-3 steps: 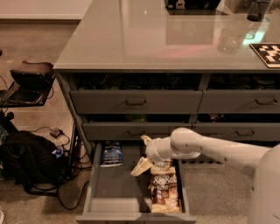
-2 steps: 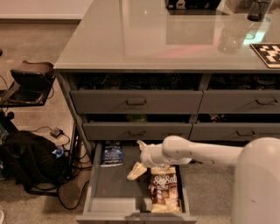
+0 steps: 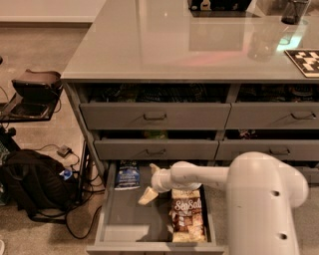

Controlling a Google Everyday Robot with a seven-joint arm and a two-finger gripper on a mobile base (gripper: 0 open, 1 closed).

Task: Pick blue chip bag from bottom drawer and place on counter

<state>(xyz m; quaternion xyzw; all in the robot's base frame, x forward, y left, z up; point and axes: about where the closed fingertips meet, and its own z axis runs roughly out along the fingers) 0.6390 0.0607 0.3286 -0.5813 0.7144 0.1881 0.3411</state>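
Observation:
The blue chip bag [image 3: 127, 175] lies at the back left of the open bottom drawer [image 3: 124, 219], dark navy with white lettering. My gripper [image 3: 148, 191] reaches down into the drawer from the white arm on the right. It sits just right of and slightly in front of the bag, apart from it. The counter [image 3: 174, 45] is the glossy grey top above the drawer stack.
Brown-and-cream "Sea Salt" bags [image 3: 187, 214] lie on the drawer's right side. Two handled drawers [image 3: 154, 117] sit above. A black backpack [image 3: 30, 184] and cables lie on the floor at left. A checkered tag [image 3: 305, 61] and a cup [image 3: 293, 11] stand on the counter.
My gripper and arm have moved left and much lower inside the drawer, closer to the blue chip bag. The bags have not moved.

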